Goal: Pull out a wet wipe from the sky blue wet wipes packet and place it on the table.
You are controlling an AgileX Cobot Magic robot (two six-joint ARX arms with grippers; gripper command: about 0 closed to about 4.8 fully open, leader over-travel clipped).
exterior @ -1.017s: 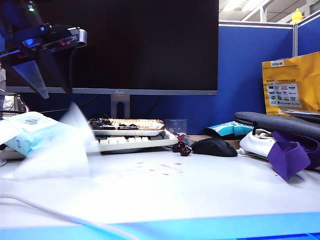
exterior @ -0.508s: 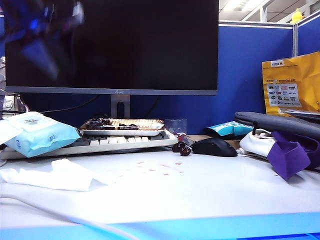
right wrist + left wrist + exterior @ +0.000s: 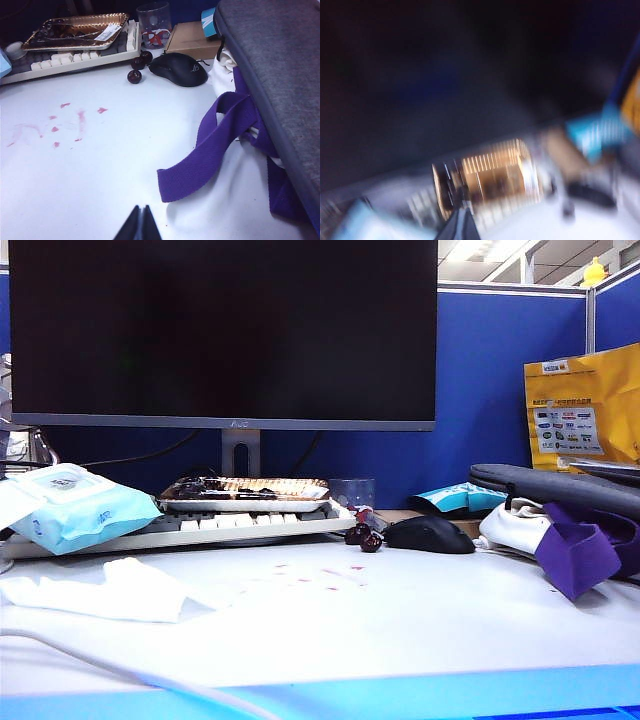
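We note the left gripper [image 3: 461, 225] closed, empty, raised and drawn back from the gold tray [image 3: 495, 172] holding dark fruit. Right gripper [image 3: 140, 222] closed, empty, the purple strap [image 3: 210, 150] just beyond its tips.

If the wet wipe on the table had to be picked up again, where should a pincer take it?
Probably at the raised fold of the wet wipe, coming from above: the sheet lies crumpled on the table, and its flat edges offer no purchase.

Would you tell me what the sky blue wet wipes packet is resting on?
The sky blue wet wipes packet lies on the left end of the keyboard, covering the keys there. The wet wipe lies on the table in front.
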